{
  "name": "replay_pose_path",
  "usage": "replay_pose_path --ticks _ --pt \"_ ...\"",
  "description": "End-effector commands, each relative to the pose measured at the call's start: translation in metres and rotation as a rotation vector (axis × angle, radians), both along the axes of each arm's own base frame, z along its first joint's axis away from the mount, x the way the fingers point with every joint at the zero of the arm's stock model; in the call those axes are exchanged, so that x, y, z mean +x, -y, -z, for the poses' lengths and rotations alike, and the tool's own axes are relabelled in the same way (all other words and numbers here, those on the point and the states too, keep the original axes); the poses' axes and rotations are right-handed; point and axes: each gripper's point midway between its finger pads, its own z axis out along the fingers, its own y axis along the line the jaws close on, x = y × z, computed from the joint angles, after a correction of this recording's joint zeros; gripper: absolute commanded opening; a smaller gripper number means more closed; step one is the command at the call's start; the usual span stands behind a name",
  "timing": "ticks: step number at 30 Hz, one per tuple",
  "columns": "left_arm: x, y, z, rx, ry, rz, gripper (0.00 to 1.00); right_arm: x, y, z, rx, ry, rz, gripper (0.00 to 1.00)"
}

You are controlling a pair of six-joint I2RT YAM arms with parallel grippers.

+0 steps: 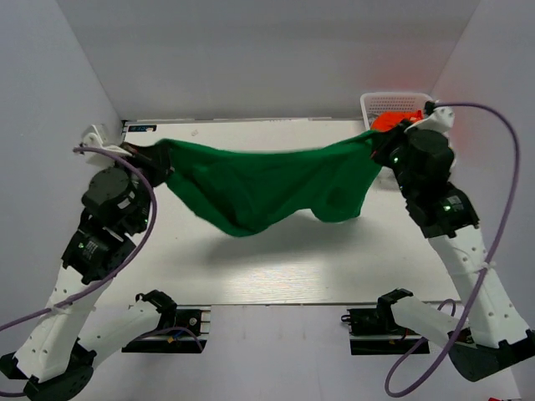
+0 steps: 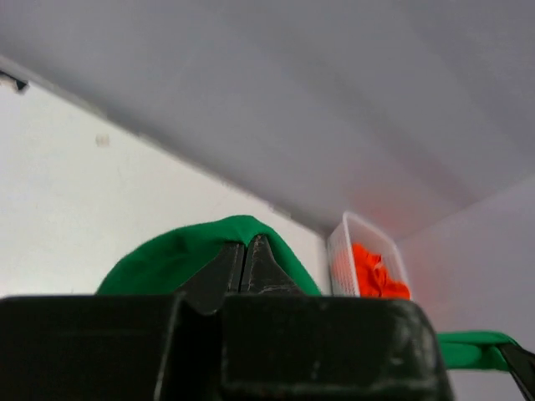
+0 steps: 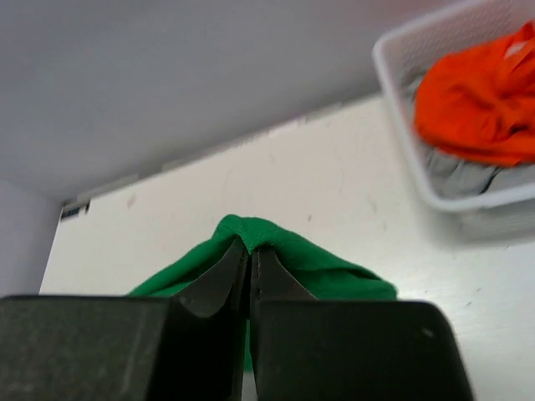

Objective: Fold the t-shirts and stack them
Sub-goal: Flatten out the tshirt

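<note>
Logged green shirt (image 1: 259,188) strung out as a sagging band, apparently lifted off the surface (image 1: 276,276) with its shadow below, one end just beside the basket (image 1: 391,102) and the other well out to the basket's left. Found left end effector (image 1: 153,159) pressed together, pinching the end of the cloth far from the basket; checked in left wrist view, green fabric humped over the closed fingertips (image 2: 226,267). Found right end effector (image 1: 378,152) likewise clamped shut on the basket-side end, close against the basket's near wall; checked in right wrist view, a peak of green at the fingertips (image 3: 221,280). Noted orange shirt (image 1: 393,121) heaped inside the basket over something grey, not held by either arm. Took the green shirt's long axis as running straight away from the basket, along the line joining the two end effectors, with the belly of cloth drooping midway between them. Judged step in hand: spreading the shirt in the air ahead of laying it flat; no fold made, no stack begun. Judged coming move to hinge on holding both pinch points level and apart along that axis while lowering. Marked right arm as nearer the basket and orange shirt, left arm well apart from both. Flagged risk of cloth bunching under the sag.
</note>
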Motion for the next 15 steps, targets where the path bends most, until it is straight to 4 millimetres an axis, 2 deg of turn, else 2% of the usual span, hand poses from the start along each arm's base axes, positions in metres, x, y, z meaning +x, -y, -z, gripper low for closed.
replay_pose_path --ticks 1,3,4,5,6,7,8,11,12,13,14,15 --pt "-0.013 -0.032 -0.061 0.036 0.127 -0.116 0.0 -0.009 0.045 -0.057 -0.057 0.12 0.192 0.0" --pt "-0.018 -0.043 -0.081 0.046 0.161 -0.154 0.0 -0.02 0.055 -0.09 -0.052 0.187 0.22 0.0" --pt "-0.025 -0.051 -0.1 0.057 0.193 -0.175 0.0 -0.024 0.058 -0.098 -0.072 0.203 0.22 0.0" --pt "-0.028 -0.053 -0.108 0.064 0.201 -0.178 0.0 -0.032 0.061 -0.117 -0.054 0.242 0.22 0.0" --pt "-0.035 -0.058 -0.126 0.053 0.235 -0.183 0.0 -0.041 0.063 -0.125 -0.043 0.265 0.213 0.0" --pt "-0.04 -0.061 -0.134 0.072 0.253 -0.181 0.0 -0.047 0.066 -0.131 -0.05 0.279 0.212 0.0" --pt "-0.049 -0.065 -0.15 0.058 0.29 -0.174 0.0 -0.059 0.064 -0.147 -0.033 0.324 0.174 0.0" --pt "-0.063 -0.063 -0.171 0.055 0.353 -0.12 0.0 -0.081 0.065 -0.165 -0.023 0.388 0.131 0.0" --pt "-0.071 -0.064 -0.181 0.055 0.38 -0.1 0.0 -0.099 0.07 -0.182 -0.009 0.444 0.119 0.0" --pt "-0.075 -0.059 -0.188 0.055 0.405 -0.06 0.0 -0.104 0.067 -0.187 -0.006 0.458 0.095 0.0" --pt "-0.085 -0.064 -0.196 0.047 0.434 -0.056 0.0 -0.12 0.074 -0.205 0.0 0.508 0.098 0.0" --pt "-0.094 -0.066 -0.205 0.048 0.46 -0.045 0.0 -0.125 0.074 -0.208 0.001 0.515 0.086 0.0"
